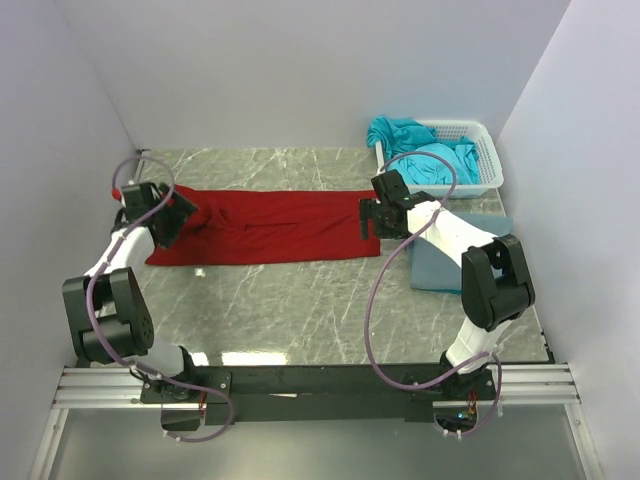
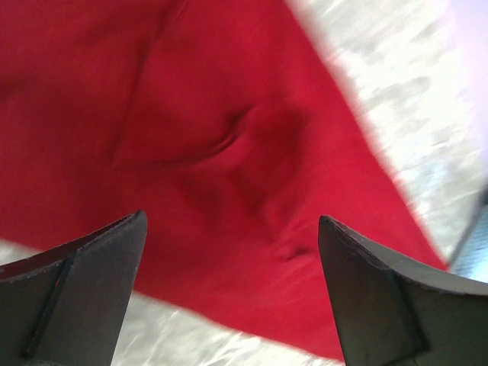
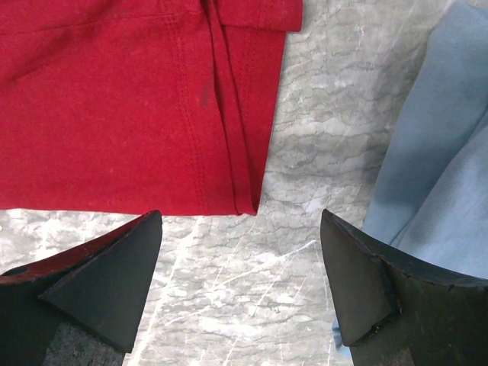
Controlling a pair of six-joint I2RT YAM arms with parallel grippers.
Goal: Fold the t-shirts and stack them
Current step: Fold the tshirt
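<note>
- dark red cotton t-shirt (image 1: 265, 228) lies as a long strip on the grey marble tabletop (image 1: 300, 310);
- left gripper (image 2: 232, 221) spread wide, empty, above its end; right gripper (image 3: 240, 217) likewise, just off the hem;
- risk: right pinches bare tabletop; fold skews

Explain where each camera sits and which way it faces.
Top: above and behind the arms, facing down at the marble table; both arms show.
Left wrist: on the left arm, facing the dark red cloth t-shirt; left claw shows.
Right wrist: on the right arm, facing that shirt's corner and a grey-blue cloth t-shirt; right claw shows.
All share the red shirt.
</note>
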